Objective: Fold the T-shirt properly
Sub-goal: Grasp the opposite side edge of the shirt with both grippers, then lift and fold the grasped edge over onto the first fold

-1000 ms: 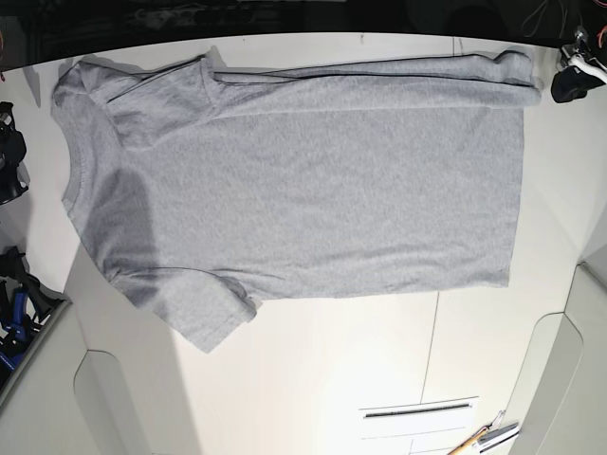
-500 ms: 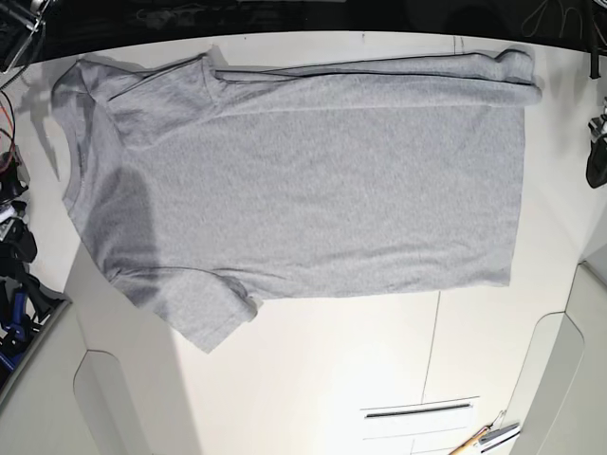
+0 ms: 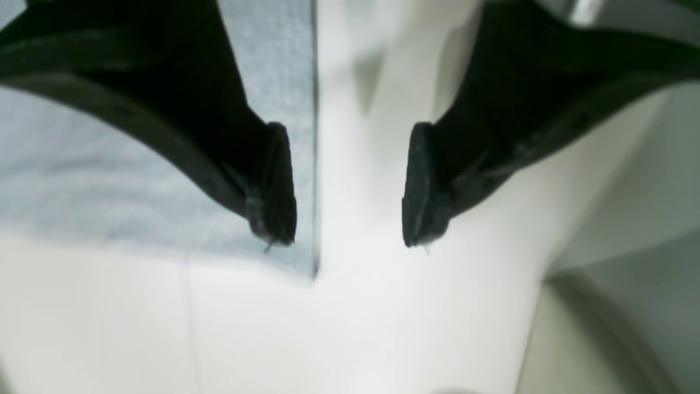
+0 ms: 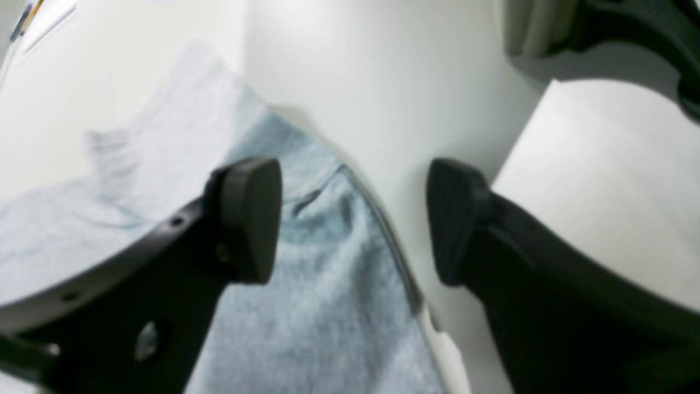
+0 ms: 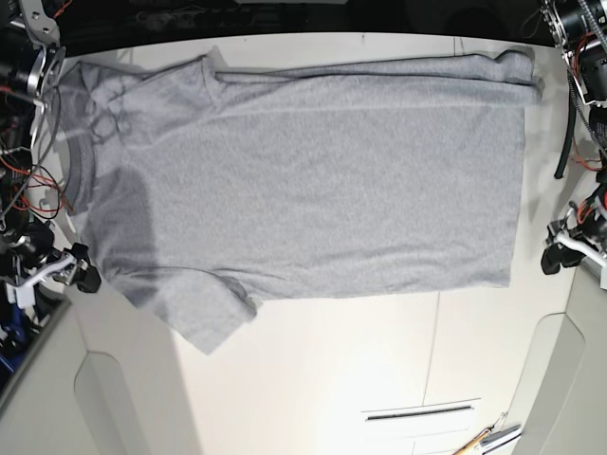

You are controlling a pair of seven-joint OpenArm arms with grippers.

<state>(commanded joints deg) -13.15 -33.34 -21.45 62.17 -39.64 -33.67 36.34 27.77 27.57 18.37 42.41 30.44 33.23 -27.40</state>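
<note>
T-shirt is lying across the white desk, its upper edge folded inward along the far side and one sleeve angling out at the near left of the base view. Left end effector is hovering with fingers spread, just beside the shirt's straight side edge. Right end effector is also gaping, its fingertips flanking the fabric's edge near that sleeve, grasping nothing.

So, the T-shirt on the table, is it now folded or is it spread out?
Partly folded: the T-shirt has its far edge turned over in a long strip, while one sleeve sticks out.
</note>
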